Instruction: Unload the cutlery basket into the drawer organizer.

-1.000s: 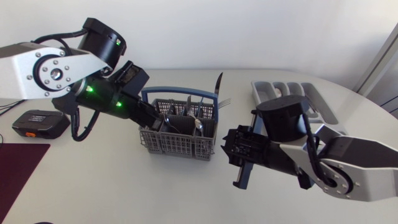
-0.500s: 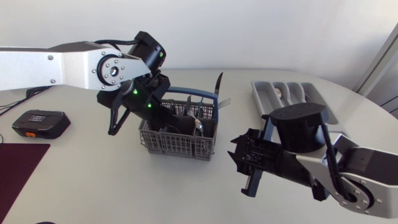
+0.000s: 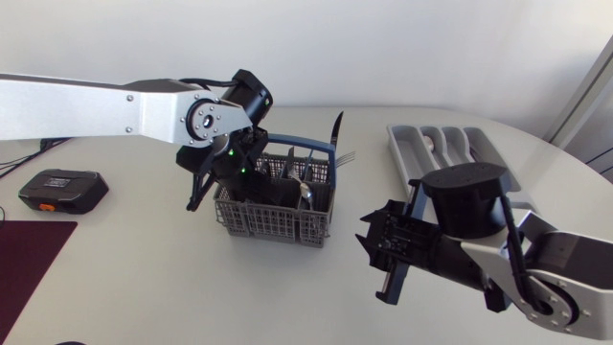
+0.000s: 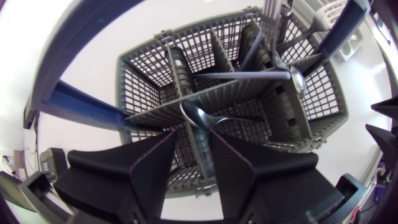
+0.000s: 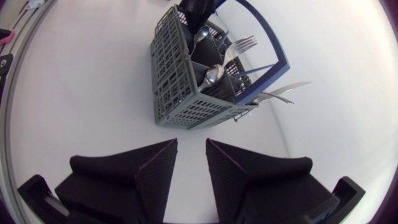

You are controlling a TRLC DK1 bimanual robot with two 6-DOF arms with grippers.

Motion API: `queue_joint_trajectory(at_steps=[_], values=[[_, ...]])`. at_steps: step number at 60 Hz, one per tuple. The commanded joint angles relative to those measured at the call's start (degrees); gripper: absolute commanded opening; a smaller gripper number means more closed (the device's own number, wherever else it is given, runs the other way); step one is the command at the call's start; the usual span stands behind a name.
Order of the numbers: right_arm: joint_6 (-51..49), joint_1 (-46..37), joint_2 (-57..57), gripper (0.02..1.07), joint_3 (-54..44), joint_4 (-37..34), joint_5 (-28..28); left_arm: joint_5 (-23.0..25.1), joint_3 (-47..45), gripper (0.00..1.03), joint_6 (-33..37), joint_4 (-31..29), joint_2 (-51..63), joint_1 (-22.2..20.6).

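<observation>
A: Left end effector point(image 4: 194, 140)?
B: Swung across and dipped into the cutlery basket point(image 3: 273, 220) — spread open either side of a spoon point(image 4: 194, 116), not clamped yet.
A: Right end effector point(image 5: 191, 163)?
B: Pulled back slightly, released, empty over the table point(image 3: 144, 278).
A: Meaning?
B: Probably a pick about to start — drawer organizer point(image 3: 397, 144) well apart, most cutlery still to shift.

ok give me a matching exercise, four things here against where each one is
Things:
1 left gripper
2 right gripper
3 organizer
4 black box

Places:
a right side of the table
b down in the basket, at a spoon
c left side of the table
d over bare table, beside the basket

Pairs: 1-b, 2-d, 3-a, 4-c
</observation>
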Motion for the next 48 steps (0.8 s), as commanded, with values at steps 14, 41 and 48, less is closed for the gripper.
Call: queue_joint_trajectory(at_steps=[14,41,48], values=[[1.34,-0.45,-0.42,0.40,-2.24,0.60,-0.37,-0.58,2.63,0.39,-2.24,-0.50,0.61,-0.40],[1.08,-0.45,-0.50,0.40,-2.50,0.69,-0.28,-2.43,3.16,0.35,-3.29,1.35,2.45,-0.49],[1.08,-0.45,-0.50,0.40,-2.50,0.69,-0.37,-4.71,3.34,0.33,-3.55,1.88,3.07,-0.93]])
